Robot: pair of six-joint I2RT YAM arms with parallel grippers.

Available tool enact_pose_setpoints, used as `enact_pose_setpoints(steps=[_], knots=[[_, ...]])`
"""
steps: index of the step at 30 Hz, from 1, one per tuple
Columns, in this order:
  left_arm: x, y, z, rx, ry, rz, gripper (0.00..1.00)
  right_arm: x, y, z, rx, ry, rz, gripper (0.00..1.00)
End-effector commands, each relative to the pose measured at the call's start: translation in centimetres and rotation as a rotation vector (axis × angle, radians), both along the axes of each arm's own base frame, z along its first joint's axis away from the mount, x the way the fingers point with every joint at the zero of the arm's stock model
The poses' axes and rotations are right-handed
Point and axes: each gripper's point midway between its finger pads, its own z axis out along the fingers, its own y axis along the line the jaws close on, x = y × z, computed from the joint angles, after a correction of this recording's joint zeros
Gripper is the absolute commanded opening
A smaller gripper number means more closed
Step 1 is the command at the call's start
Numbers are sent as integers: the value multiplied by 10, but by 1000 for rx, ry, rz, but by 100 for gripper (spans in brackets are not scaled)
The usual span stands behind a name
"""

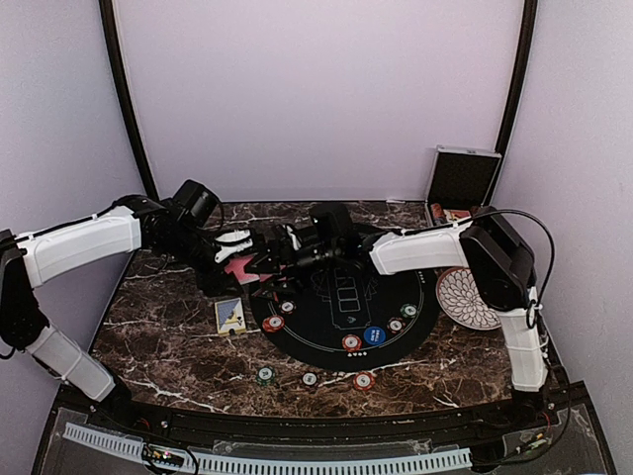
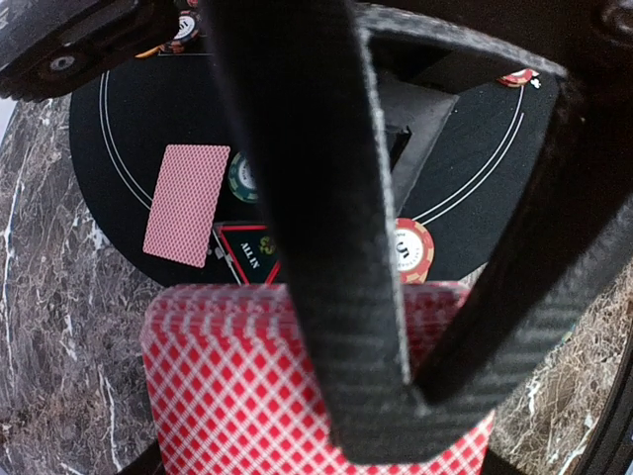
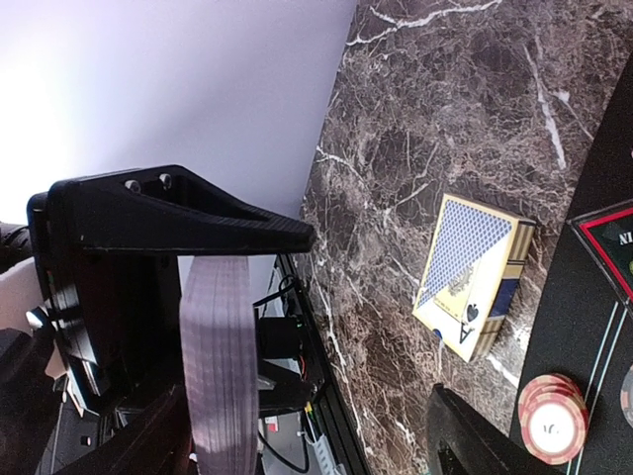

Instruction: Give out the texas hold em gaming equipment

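1. Top external view: the left gripper (image 1: 233,249) is clenched on a deck of red-backed cards (image 1: 238,265) at the far-left rim of the round black mat (image 1: 326,327). The right gripper (image 1: 265,259) reaches in from the right to just beside the deck, its jaws spread wide. Along the mat's near arc lie a red chip (image 1: 351,342), a blue button disc (image 1: 373,335) and a green chip (image 1: 408,311). Three chips (image 1: 310,379) sit on the marble table (image 1: 168,336) in front of the mat. A blue-and-yellow card box (image 1: 229,315) lies just left of the mat, a white patterned plate (image 1: 465,297) to its right, and an open case (image 1: 463,178) stands in the far right corner.

2. Left wrist view: the deck fills the bottom, its diamond backs toward the camera. A black woven finger (image 2: 326,247) of the right gripper crosses in front of it; I cannot tell whether they touch. Beyond, a single card (image 2: 186,205) lies face down on the mat, with a triangular "ALL IN" marker (image 2: 245,253) just below it.

3. Right wrist view: the deck shows edge-on, pinched between the left gripper's black fingers (image 3: 178,213). The card box lies flat on the table, near a short stack of red chips (image 3: 552,421).
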Motion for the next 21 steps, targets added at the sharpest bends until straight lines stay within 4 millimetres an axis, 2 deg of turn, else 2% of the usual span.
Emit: enact_pose_setpoints(steps=[1, 8, 16, 21], knots=[[4, -7, 14, -37, -6, -9, 15, -4, 16, 25, 94, -23, 45, 82], [5, -9, 12, -38, 4, -13, 15, -4, 26, 23, 109, 2, 63, 82], [6, -10, 14, -39, 3, -14, 15, 4, 38, 9, 98, 35, 60, 82], [7, -10, 17, -38, -7, -12, 15, 16, 30, -5, 52, 47, 0, 76]])
